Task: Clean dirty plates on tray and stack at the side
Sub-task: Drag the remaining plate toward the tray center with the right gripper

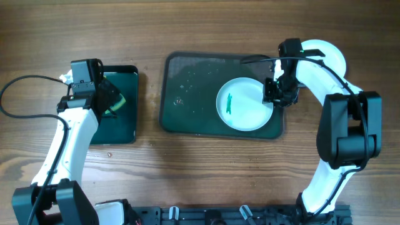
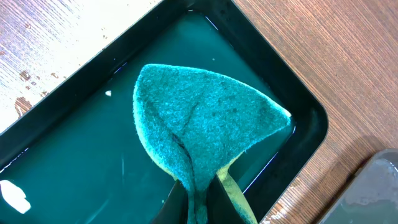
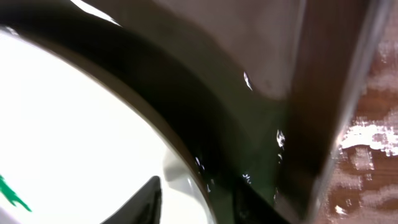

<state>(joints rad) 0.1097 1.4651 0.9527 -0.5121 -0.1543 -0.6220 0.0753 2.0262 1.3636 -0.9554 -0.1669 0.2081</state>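
One white plate [image 1: 244, 103] with a teal smear in the middle lies on the right part of the dark green tray [image 1: 187, 94]. My right gripper [image 1: 273, 94] is at the plate's right rim, one finger on top of the plate [image 3: 74, 124] and one outside the rim over the tray [image 3: 249, 124]; it is open around the rim [image 3: 196, 199]. Another white plate [image 1: 331, 56] lies on the table at the far right, partly hidden by the right arm. My left gripper [image 1: 112, 103] is shut on a green sponge [image 2: 205, 118] over the small black tray [image 2: 298, 112].
The small black tray [image 1: 122, 125] stands left of the green tray and holds water. Water drops lie on the green tray's left half. Cables run along the left of the table and over the right arm.
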